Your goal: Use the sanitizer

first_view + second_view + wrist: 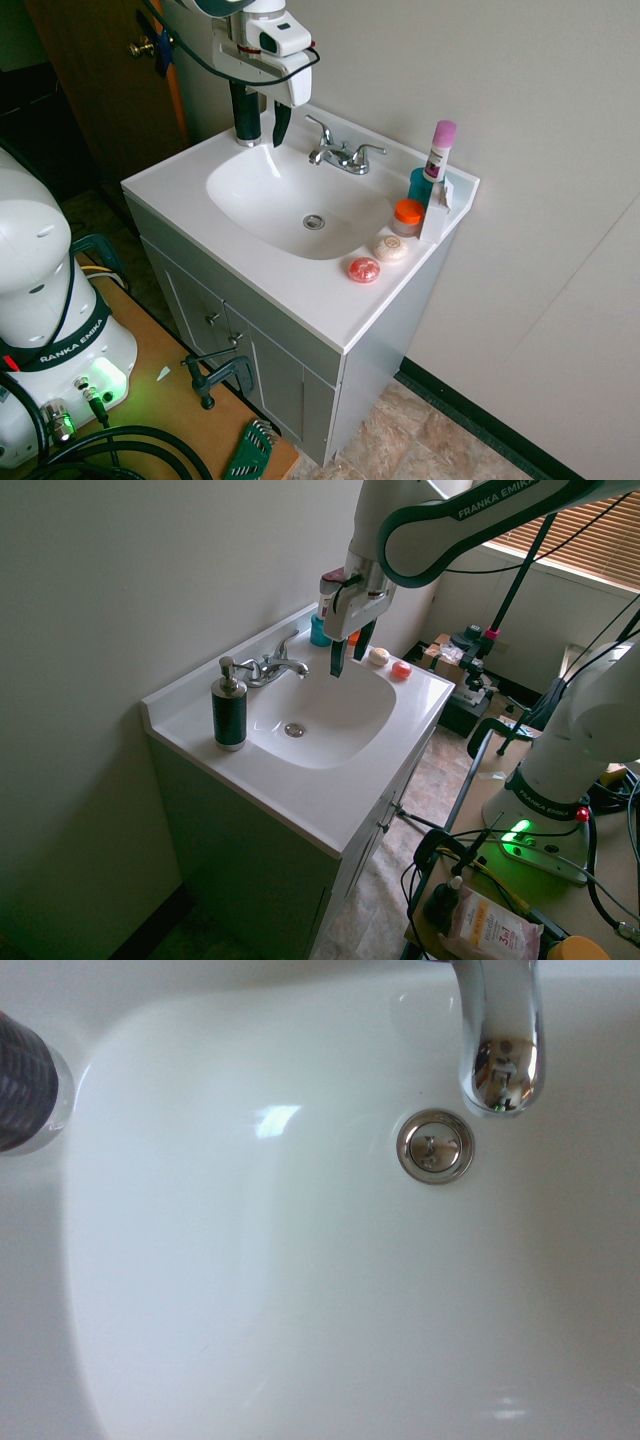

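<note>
Chrome faucet (340, 155) flanks open, empty gripper (262, 128) above sink (180, 185); second exterior: sanitizer (229, 706) on rim's near corner, well apart; wrist: drain (435, 1146) below — travel sideways, centre over pump head, then press straight down.

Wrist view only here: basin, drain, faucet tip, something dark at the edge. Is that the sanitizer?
Observer: Yes. The sanitizer is a dark pump bottle standing upright on the sink rim, beside the faucet.
Operator: Hand near it?
Observer: No. The hand hangs over the basin, apart from the bottle.
Operator: Open or shut?
Observer: Open, fingers pointing down, nothing between them.
Operator: Other clutter?
Observer: A pink-capped tube and an orange-lidded jar sit at the far corner from the bottle.
</note>
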`<state>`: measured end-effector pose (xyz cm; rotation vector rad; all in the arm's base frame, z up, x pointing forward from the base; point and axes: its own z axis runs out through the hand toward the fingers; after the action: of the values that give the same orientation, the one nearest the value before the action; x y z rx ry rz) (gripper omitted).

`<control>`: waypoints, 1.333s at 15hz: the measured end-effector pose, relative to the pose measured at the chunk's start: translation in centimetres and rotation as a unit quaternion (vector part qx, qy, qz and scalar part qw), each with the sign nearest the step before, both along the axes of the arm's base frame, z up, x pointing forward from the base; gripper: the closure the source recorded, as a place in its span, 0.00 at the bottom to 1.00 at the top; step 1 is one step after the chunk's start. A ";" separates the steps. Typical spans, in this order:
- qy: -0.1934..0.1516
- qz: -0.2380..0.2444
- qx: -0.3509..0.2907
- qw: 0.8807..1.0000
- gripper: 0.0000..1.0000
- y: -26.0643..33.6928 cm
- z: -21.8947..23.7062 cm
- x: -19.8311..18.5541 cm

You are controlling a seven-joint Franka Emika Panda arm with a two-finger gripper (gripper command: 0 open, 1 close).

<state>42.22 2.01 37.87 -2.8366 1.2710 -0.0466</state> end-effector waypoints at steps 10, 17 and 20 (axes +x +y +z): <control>-0.061 0.048 -0.001 0.997 1.00 9.5 10.2 7.0; -0.061 0.068 -0.002 0.996 1.00 16.9 12.7 12.2; -0.053 0.072 -0.010 0.996 1.00 18.2 11.5 12.8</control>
<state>55.03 20.23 49.37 -2.8897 1.0486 -0.2044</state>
